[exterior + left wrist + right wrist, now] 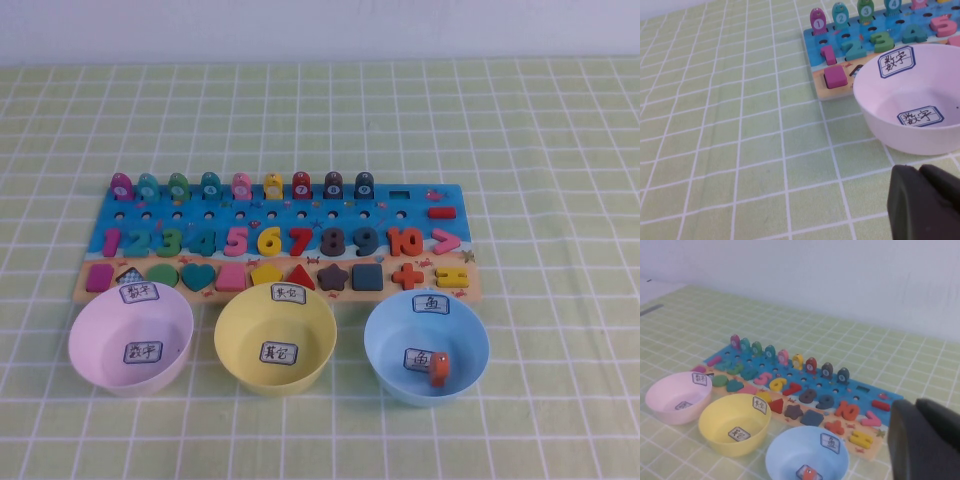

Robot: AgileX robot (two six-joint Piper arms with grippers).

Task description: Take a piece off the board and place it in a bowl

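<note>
the piece (438, 371) lies in the bowl (385, 345); right tool (925, 440) pressed together, left tool (925, 202) also shut.

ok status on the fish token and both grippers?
Small orange-red fish token in light blue plastic bowl, off wooden puzzle board. Right gripper shut, empty, raised. Left gripper beside pink bowl. Nothing obstructing.

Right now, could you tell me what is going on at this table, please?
Nothing is being handled at this moment. The orange-red fish token lies inside the light blue bowl, off the puzzle board, whose last fish slot is empty. The right gripper is shut and holds nothing, drawn back from the board on the side of the blue bowl. The left gripper sits parked above the tablecloth beside the pink bowl.
</note>
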